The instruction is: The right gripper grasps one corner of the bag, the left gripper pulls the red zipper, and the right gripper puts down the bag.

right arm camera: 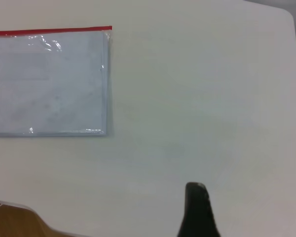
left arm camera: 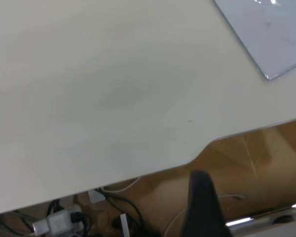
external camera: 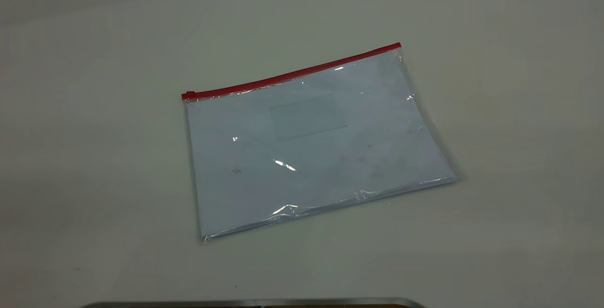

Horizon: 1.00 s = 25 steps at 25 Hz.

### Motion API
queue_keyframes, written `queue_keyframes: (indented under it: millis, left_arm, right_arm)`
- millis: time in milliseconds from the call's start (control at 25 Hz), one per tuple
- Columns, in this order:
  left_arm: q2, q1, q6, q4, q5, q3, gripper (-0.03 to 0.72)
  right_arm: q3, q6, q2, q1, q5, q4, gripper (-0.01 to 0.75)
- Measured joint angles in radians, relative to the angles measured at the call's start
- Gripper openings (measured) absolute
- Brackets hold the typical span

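Flat clear plastic bag [external camera: 316,143] holding white sheets lies mid-table [external camera: 94,110], thin red zipper [external camera: 292,76] along far edge, slider tab [external camera: 188,95] at left end; both grippers off it, jaw state can't tell.

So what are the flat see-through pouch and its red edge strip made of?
The flat clear pouch looks like thin glossy plastic film: glare streaks, wrinkles, white sheets showing through. The red strip with its slider is probably moulded plastic, matte and opaque.
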Motion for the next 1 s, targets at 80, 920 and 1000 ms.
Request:
queue_keyframes:
  millis: [80,920,1000]
  left_arm:
    - [-0.021,0.039,0.001,0.0,-0.001,0.0,0.586]
    - [-0.219,0.204,-0.018,0.0,0.005,0.0,0.586]
    - [-0.219,0.204,-0.018,0.0,0.005,0.0,0.586]
  right_arm:
    - [0.0,0.0,0.0,0.0,0.0,0.0,0.575]
    - [0.0,0.001,0.0,0.0,0.0,0.0,0.575]
    - [0.0,0.001,0.0,0.0,0.0,0.0,0.575]
